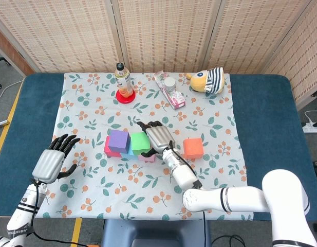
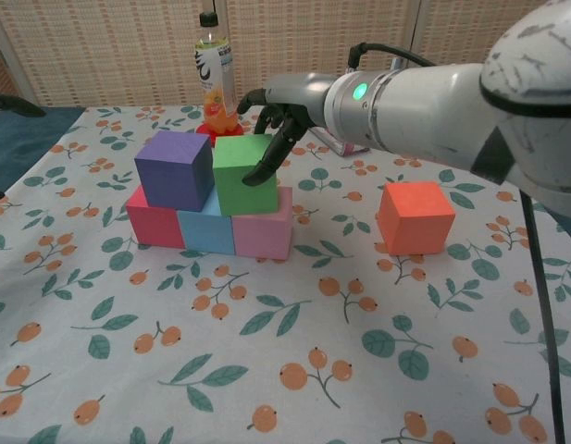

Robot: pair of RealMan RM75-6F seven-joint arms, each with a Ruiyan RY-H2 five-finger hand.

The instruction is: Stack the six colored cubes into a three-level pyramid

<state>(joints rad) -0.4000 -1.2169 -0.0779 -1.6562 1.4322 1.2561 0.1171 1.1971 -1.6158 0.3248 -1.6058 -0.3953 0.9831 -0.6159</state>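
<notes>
My right arm (image 2: 452, 92) reaches in from three o'clock, forearm stretched across the cloth (image 1: 96, 170), nearly level over the table (image 1: 261, 113). My right hand (image 1: 159, 137) sits at the green cube (image 2: 244, 174), palm turned down over its right top edge, a finger curled down across its near face. Whether I truly grip it I cannot tell; the far side is hidden.

The green cube sits on the second level, slightly twisted, touching the purple cube (image 2: 172, 169) at its nine o'clock. Below them runs the base row: red cube (image 2: 154, 222), blue cube (image 2: 209, 231), pink cube (image 2: 264, 231), side by side. The orange cube (image 2: 415, 216) stands alone at three o'clock, well apart from the stack.

My left hand (image 1: 54, 160) hovers out at nine o'clock over the cloth's edge, palm down, fingers spread and holding nothing.

At twelve o'clock, a bottle (image 1: 123, 80) stands upright on a red coaster (image 1: 125, 96).
</notes>
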